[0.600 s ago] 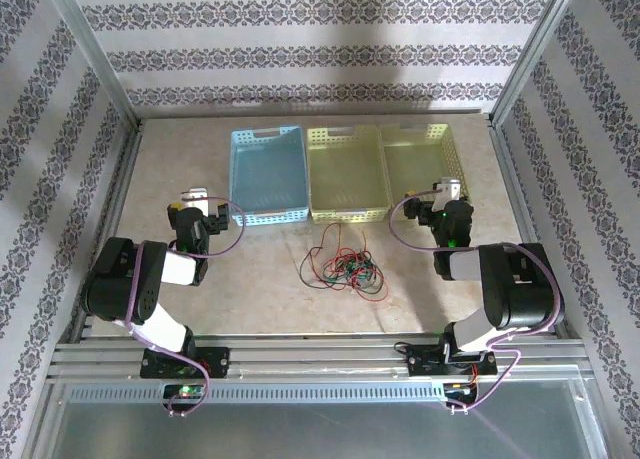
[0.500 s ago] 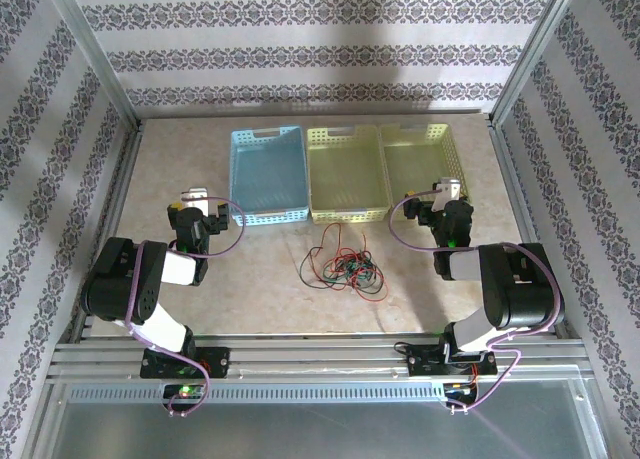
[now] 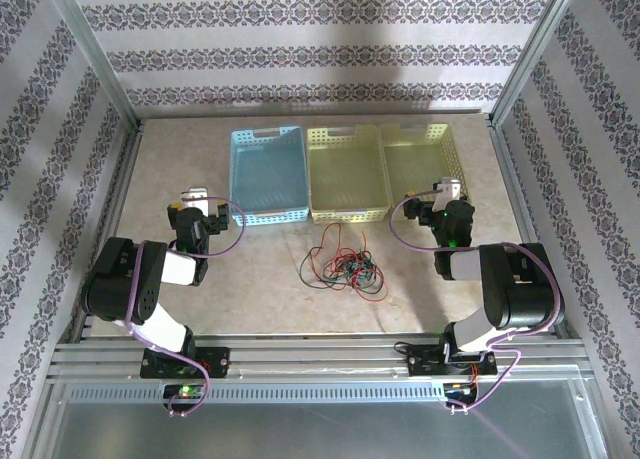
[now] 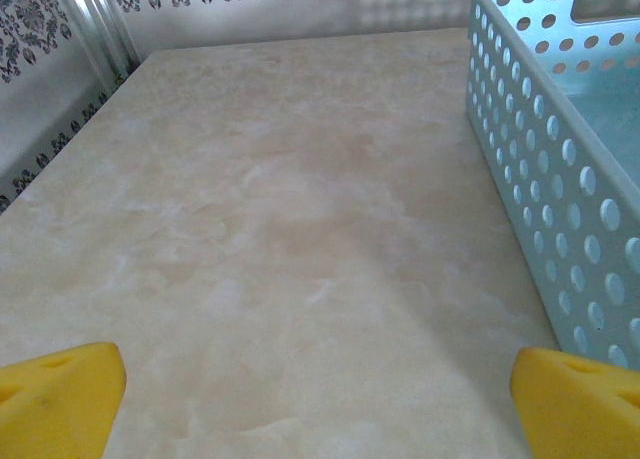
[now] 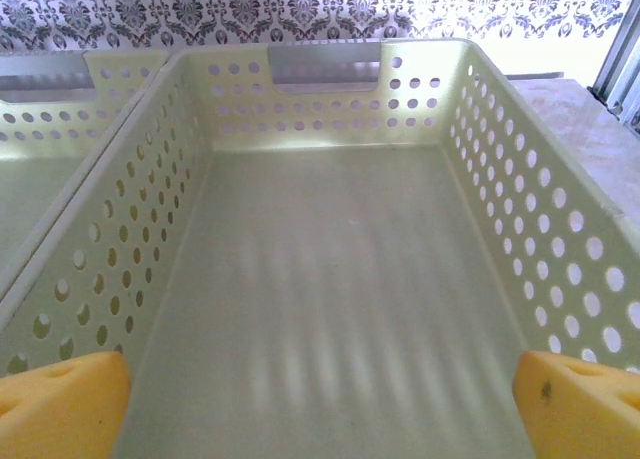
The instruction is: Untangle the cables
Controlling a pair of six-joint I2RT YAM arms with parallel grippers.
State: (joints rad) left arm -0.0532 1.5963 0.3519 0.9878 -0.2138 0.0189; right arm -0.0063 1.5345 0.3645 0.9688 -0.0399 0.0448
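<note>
Knot of thin red, black, dark-green cables (image 3: 342, 264), long axis 10-to-4 o'clock; left claw (image 4: 320, 404), right claw (image 5: 320, 404) agape, empty.

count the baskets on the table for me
3, side by side in a row: the blue basket on the left, the middle basket in pale yellow-green, and the right basket in the same colour. None looks hidden.

Beige marbled tabletop (image 3: 200, 159), damask-striped wallpaper walls (image 3: 320, 49) (three sides), metal frame posts (image 3: 95, 54), soft daylight

Lab test cell: aluminium frame (image 3: 93, 57), wallpapered panels (image 3: 320, 54).
</note>
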